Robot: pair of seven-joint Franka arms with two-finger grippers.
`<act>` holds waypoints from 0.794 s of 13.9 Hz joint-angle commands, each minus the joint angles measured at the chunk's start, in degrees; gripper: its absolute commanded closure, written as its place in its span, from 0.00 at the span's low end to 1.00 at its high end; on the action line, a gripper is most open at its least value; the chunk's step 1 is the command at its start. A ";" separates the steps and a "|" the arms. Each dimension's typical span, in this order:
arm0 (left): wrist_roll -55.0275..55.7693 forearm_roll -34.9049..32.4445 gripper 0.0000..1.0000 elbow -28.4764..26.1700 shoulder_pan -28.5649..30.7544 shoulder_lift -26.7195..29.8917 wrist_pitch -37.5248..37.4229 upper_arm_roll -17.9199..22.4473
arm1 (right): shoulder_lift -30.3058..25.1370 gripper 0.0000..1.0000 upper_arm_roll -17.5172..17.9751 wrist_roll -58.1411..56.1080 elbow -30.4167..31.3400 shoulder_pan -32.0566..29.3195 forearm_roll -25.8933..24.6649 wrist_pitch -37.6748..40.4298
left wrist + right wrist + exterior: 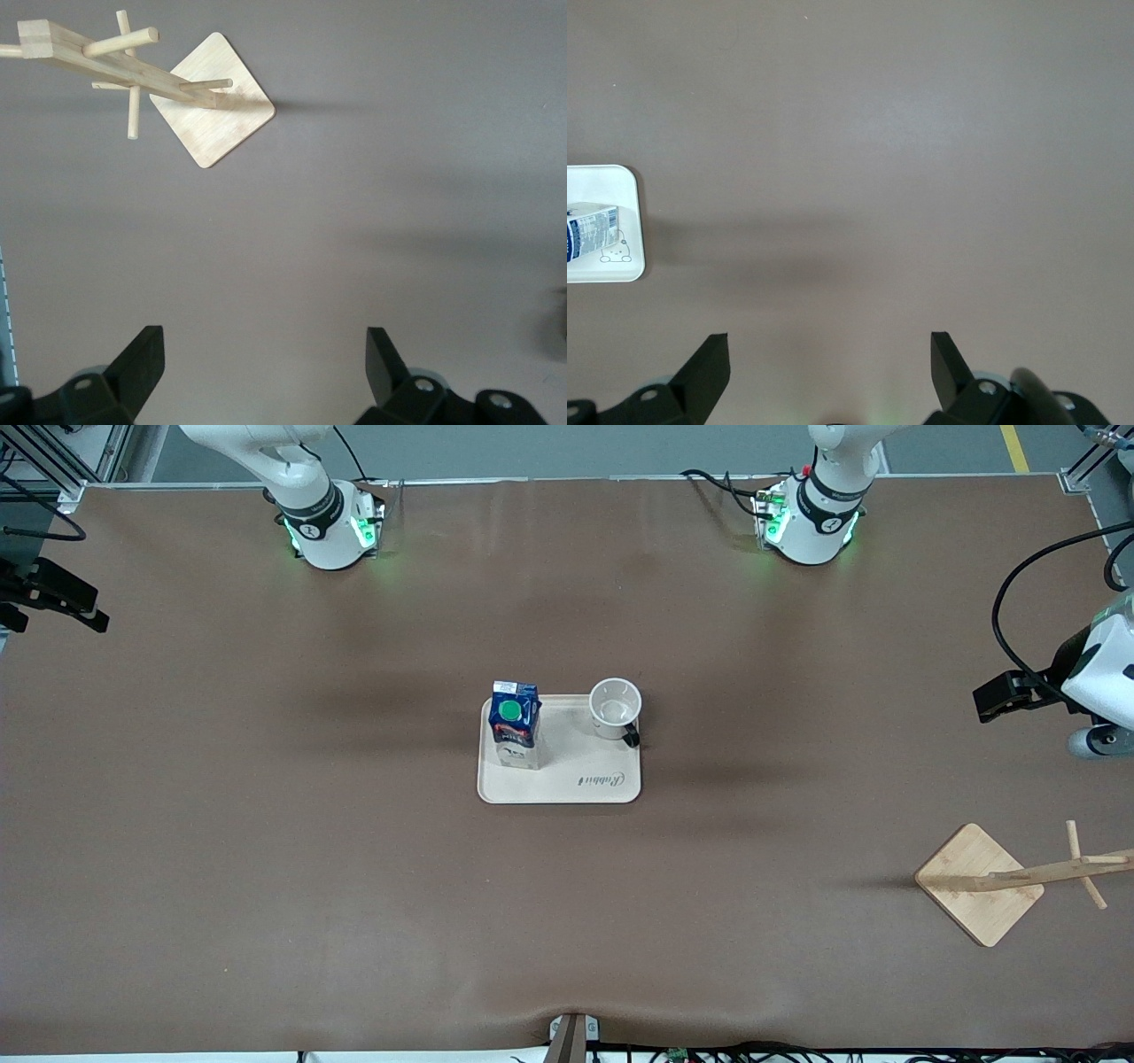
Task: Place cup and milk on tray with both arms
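Observation:
The cream tray [576,784] lies in the middle of the brown table. The milk [516,722] stands upright on it, at the side toward the right arm's end. On the tray's corner toward the left arm's end, farther from the front camera, the white cup [616,707] stands upright with its black handle toward the camera. My left gripper [264,354] hangs open over bare table near the left arm's end, holding nothing. My right gripper [830,354] is open and empty over bare table toward the right arm's end. The tray's edge [629,257] and the milk [592,228] show in the right wrist view.
A wooden peg stand [979,881] on a square base stands toward the left arm's end, nearer the front camera than the tray. The left wrist view also shows the stand [213,102]. Cables run along the table's edges.

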State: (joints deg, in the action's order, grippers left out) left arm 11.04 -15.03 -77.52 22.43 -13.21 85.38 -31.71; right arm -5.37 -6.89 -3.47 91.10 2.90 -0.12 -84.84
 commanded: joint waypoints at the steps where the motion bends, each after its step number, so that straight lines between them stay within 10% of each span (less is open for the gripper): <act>1: 0.03 1.06 0.00 -1.66 0.69 2.04 -0.39 -0.28 | 0.71 0.00 0.12 -0.31 -2.32 0.35 -1.02 0.38; 11: 0.03 1.06 0.00 -1.75 0.69 2.04 -0.31 -0.28 | 0.80 0.00 -0.14 -0.57 -2.76 -0.61 3.29 1.00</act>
State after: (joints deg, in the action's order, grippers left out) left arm 11.04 -15.03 -77.65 22.43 -13.21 85.28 -31.81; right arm -5.23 -7.10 -3.49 89.93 2.85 3.08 -84.58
